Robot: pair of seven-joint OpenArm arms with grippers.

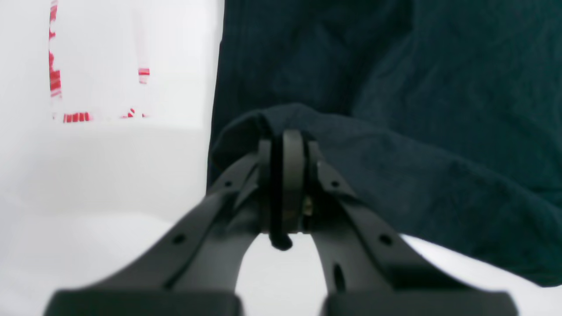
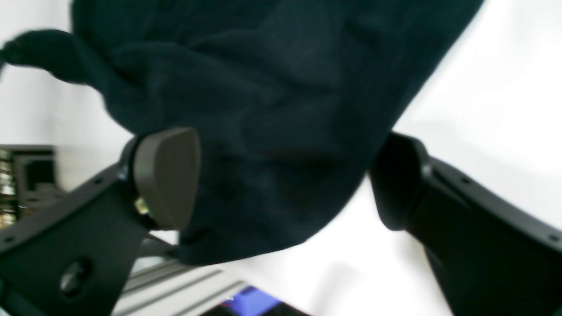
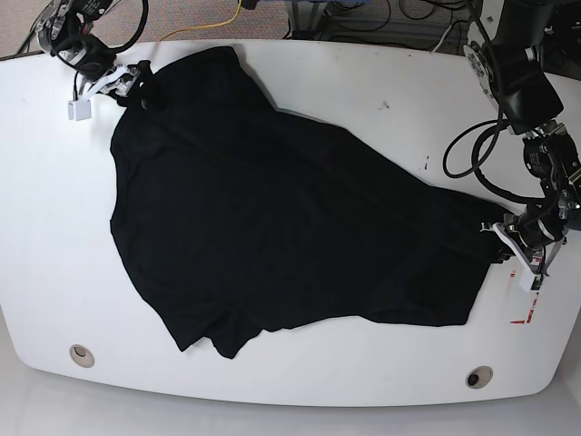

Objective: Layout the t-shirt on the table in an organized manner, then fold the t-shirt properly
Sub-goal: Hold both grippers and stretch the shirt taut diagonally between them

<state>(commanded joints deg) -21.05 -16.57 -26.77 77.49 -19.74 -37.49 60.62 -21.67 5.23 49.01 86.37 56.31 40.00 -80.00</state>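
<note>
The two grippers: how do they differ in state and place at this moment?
The left gripper is shut, pinching a fold of the t-shirt; the right gripper is open, its pads apart with cloth between them. In the base view, the left one is at the shirt's near-right edge, the right one at its far-left corner. Both are black and at the shirt.

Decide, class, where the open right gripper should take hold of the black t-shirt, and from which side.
Probably the corner of the t-shirt at the table's far edge, beside the right gripper. Come in from outside the cloth: its jaws stand apart around that edge, while the left gripper pinches the opposite end.
</note>
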